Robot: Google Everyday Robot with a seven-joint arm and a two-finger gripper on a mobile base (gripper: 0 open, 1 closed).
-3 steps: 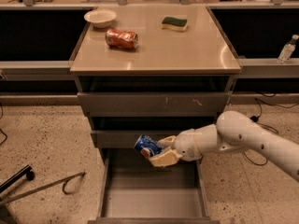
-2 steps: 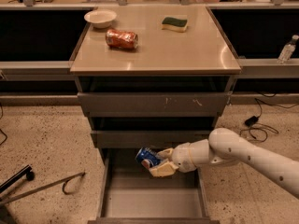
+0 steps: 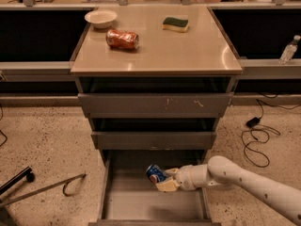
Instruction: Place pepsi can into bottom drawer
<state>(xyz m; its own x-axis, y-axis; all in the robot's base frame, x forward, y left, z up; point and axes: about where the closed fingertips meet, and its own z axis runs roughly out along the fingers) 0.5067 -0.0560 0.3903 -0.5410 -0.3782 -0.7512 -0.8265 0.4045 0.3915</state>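
The pepsi can (image 3: 154,173) is blue with a round logo and lies tilted in my gripper (image 3: 163,179), inside the open bottom drawer (image 3: 141,206). The gripper is shut on the can and holds it a little above the drawer's grey floor, near the middle right. My white arm (image 3: 244,182) reaches in from the lower right. The two shallower drawers (image 3: 153,105) above are pushed in.
On the cabinet top lie an orange-red dented can (image 3: 122,39), a white bowl (image 3: 100,18) and a green-and-yellow sponge (image 3: 175,24). A black cable (image 3: 256,135) lies on the floor at right. A metal rod with a hook (image 3: 42,187) lies at lower left.
My gripper has moved down with the can, from in front of the middle drawer into the bottom drawer's opening.
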